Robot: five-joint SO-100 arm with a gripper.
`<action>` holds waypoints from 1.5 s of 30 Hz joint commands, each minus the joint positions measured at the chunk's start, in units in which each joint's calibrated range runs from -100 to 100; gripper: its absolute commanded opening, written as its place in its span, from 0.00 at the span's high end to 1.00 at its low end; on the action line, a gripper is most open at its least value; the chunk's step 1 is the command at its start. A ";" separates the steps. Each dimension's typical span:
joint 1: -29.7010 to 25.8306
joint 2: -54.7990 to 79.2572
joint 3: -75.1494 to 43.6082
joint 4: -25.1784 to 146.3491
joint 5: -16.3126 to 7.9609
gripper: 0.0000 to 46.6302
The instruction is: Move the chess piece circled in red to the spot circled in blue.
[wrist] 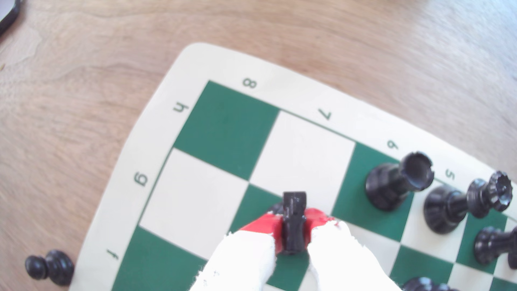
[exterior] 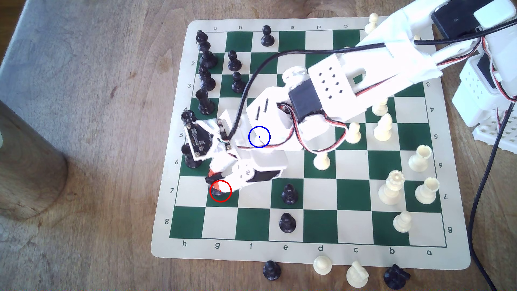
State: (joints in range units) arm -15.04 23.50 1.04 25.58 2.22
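The chess piece (exterior: 216, 192), a black knight, stands on the green square ringed in red near the board's front left in the exterior view. My gripper (exterior: 219, 183) is down over it. In the wrist view the knight (wrist: 293, 218) sits upright between the two red pads (wrist: 265, 226), which press on both of its sides, so the gripper (wrist: 293, 233) is shut on it. Its base still looks close to the green square. The blue circle (exterior: 259, 126) marking the spot is drawn over my white arm, and the square beneath it is hidden.
A black rook (exterior: 191, 161) and black queen (exterior: 188, 116) stand close beside the gripper on the exterior view's left, also seen as rook (wrist: 391, 184) and queen (wrist: 461, 207). Two black pieces (exterior: 289, 193) stand to the right. White pieces (exterior: 391, 187) crowd the right side.
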 commanded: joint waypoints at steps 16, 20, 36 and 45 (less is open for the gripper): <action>0.85 -20.70 -3.49 7.84 -4.64 0.99; 2.10 -28.00 5.94 7.92 -5.08 0.99; 8.12 -34.37 27.25 1.94 -5.37 0.99; 9.61 -29.27 29.88 -1.83 -5.13 0.99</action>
State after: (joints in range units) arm -6.34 -5.82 31.31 26.06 -2.91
